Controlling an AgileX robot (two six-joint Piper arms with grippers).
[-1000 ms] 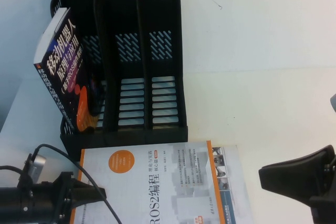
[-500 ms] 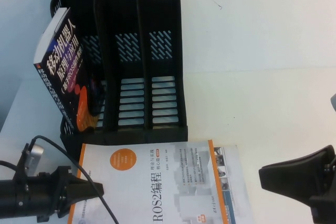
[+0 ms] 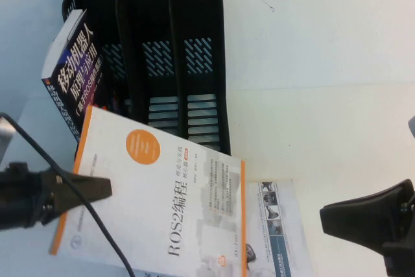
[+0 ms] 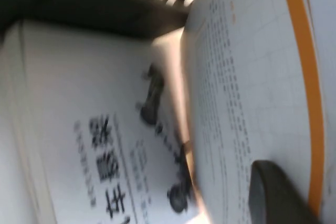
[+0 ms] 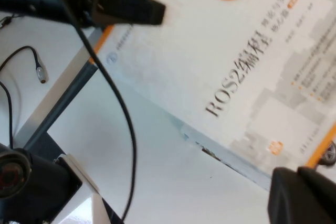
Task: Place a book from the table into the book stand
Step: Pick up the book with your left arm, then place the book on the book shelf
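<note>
White cover with an orange band is what I have lifted: the book [image 3: 155,199] is tilted up off the surface [image 3: 324,95] near its front-left corner, its left edge clamped in my left gripper [image 3: 97,189], whose dark fingers [image 5: 128,6] lie pinched across the middle of that edge. From the left wrist camera I see one finger [image 4: 278,192] pressed on the raised cover, with a second book [image 4: 94,145] lying flat beneath it; in the high view that second book [image 3: 279,218] shows at the front edge, still on the surface. My right gripper [image 3: 366,218] hangs parked near the front-right corner, well apart from the work, holding nothing; I cannot tell whether its fingers are apart or together. The black stand [image 3: 162,63] sits toward the back-left, with a dark book [image 3: 74,76] leaning in its left slot and the middle and right slots empty. I judge the pick as done and the placing as all still ahead: the book must be turned upright, carried back over the stand's front lip and lowered into an empty slot.
</note>
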